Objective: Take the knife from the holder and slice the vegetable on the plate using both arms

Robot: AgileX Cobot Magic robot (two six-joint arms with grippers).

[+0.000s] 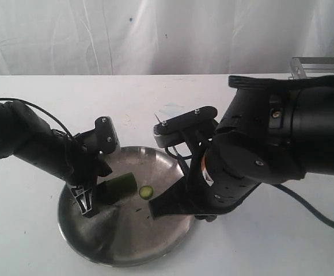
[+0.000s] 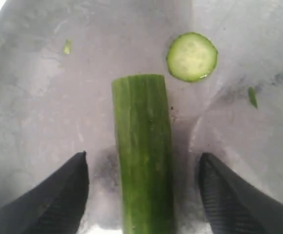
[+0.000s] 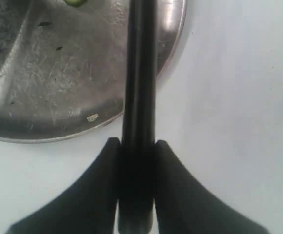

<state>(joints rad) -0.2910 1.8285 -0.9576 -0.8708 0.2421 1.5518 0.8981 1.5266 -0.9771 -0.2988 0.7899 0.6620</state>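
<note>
Steel first: the plate (image 1: 121, 261) sits nearest me on the white counter (image 1: 23, 241), its bare front half scuffed and flecked with green scraps. Just past that, the vegetable (image 2: 144, 146) lies flat on the plate, a stubby green length with a clean cut end. One round slice (image 2: 192, 56) rests near that end, apart from it. My left fingers (image 2: 53, 200) stand wide, one on each side of the vegetable and touching neither flank, so nothing pins it. Across the plate, my right fingers (image 3: 95, 195) are clamped on the knife (image 3: 140, 73), which reaches in over the plate's rim; I can't make out its cutting edge. Farthest back, the holder (image 1: 322, 64) shows at the counter's far right.

I judge we are mid-slicing, between cuts. Next I'd want the left fingers closing to steady the vegetable. Then the blade needs lining up a thin step back from the cut end before pressing down.
</note>
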